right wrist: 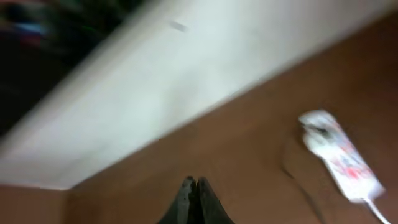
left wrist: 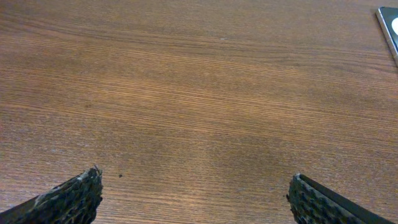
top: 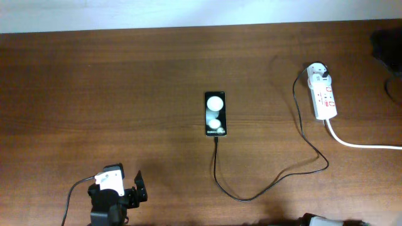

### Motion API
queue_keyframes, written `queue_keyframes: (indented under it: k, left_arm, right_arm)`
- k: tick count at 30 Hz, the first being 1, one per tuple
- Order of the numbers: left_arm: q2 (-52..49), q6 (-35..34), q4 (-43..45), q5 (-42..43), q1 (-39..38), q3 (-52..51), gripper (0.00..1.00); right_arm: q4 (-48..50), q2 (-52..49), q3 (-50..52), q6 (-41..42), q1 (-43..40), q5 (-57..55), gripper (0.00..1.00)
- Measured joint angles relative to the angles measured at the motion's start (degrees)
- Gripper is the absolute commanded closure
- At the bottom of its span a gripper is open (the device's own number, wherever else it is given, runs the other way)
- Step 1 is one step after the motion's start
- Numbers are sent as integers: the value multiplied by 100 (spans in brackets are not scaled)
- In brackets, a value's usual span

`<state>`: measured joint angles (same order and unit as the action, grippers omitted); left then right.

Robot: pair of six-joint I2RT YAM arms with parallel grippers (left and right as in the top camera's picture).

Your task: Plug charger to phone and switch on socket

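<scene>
The black phone (top: 215,113) lies flat mid-table, its screen showing two white spots. The thin black charger cable (top: 251,196) runs from the phone's near end in a loop to the right, up to its plug adapter (top: 318,75) seated in the white socket strip (top: 325,99). My left gripper (left wrist: 194,199) is open and empty over bare wood at the front left (top: 135,188); the phone's corner (left wrist: 388,25) shows at its view's top right. My right gripper (right wrist: 194,182) is shut and empty; its blurred view shows the socket (right wrist: 339,155) at the right.
The socket's thick white cord (top: 364,145) runs off the right edge. A white wall strip (top: 188,12) borders the table's far edge. My right gripper is above the far right corner.
</scene>
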<state>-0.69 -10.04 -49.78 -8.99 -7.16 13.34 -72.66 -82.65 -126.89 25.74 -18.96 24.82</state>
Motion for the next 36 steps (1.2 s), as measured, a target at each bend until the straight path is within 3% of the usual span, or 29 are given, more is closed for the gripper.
queue_keyframes:
  k: [7,11,15,17,26,36]
  left_arm:
    - [0,0,0,0,0,0,1]
    - [0,0,0,0,0,0,1]
    - [0,0,0,0,0,0,1]
    - [0,0,0,0,0,0,1]
    - [0,0,-13,0,0,0,1]
    - [0,0,-13,0,0,0,1]
  right_arm:
    - [1296,1373,-50,892,31,1316,96]
    - [1399,1757,-50,973,706,1362,96]
    - [1370,2330,474,466,1974,527,96]
    - [1799,2874,1073,330,2240,249,96]
    - [3847,5405,4081,179,2299,-391,96]
    - [3882,6601,4360,98,2267,-1521,96]
